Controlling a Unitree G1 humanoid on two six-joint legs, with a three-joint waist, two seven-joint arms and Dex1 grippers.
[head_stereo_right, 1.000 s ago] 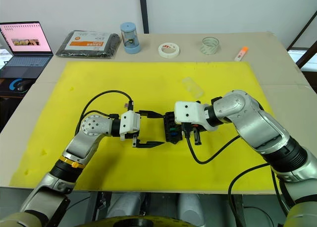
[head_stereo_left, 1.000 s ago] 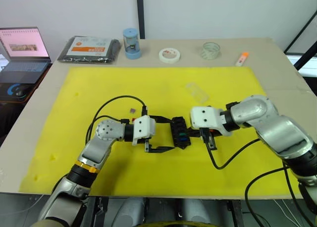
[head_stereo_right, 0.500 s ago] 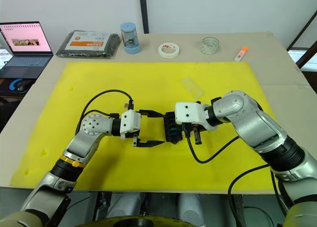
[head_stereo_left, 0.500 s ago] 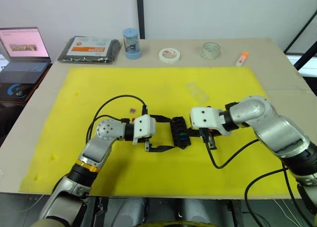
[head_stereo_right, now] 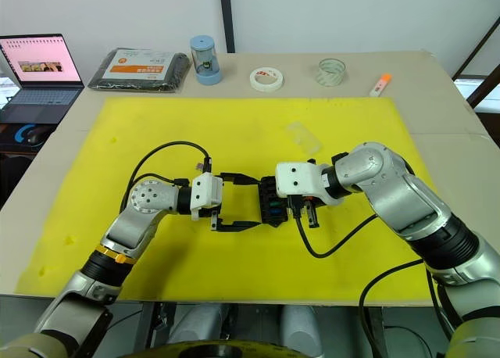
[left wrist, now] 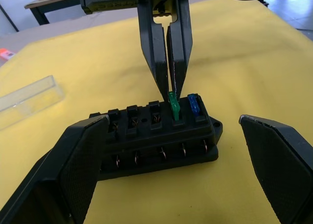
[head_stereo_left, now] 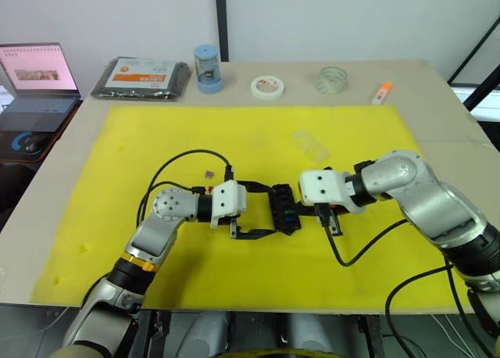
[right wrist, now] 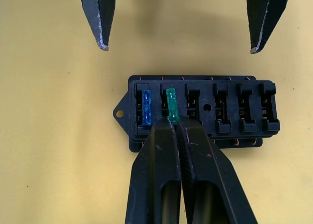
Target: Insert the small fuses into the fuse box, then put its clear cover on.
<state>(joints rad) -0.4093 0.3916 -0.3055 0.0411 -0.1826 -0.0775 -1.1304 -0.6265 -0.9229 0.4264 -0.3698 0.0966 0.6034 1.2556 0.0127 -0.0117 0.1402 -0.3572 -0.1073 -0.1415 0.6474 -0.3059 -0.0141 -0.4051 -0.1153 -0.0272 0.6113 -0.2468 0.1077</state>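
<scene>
The setting was a lab or test workshop: a beige surface (head_stereo_left: 437, 100) under a yellow mat (head_stereo_left: 156, 139), an open laptop (head_stereo_left: 35, 84) at 10 o'clock, tape rolls (head_stereo_left: 267, 86) at 12 o'clock, bare white walls (head_stereo_left: 351, 18).

The surface (head_stereo_left: 437, 100) was covered by a yellow mat (head_stereo_left: 156, 139). Along its far edge were laid a black packet (head_stereo_left: 141, 77), a blue cylinder (head_stereo_left: 207, 69), a white tape roll (head_stereo_left: 267, 87), a clear tape roll (head_stereo_left: 332, 80) and an orange marker (head_stereo_left: 381, 92).
</scene>
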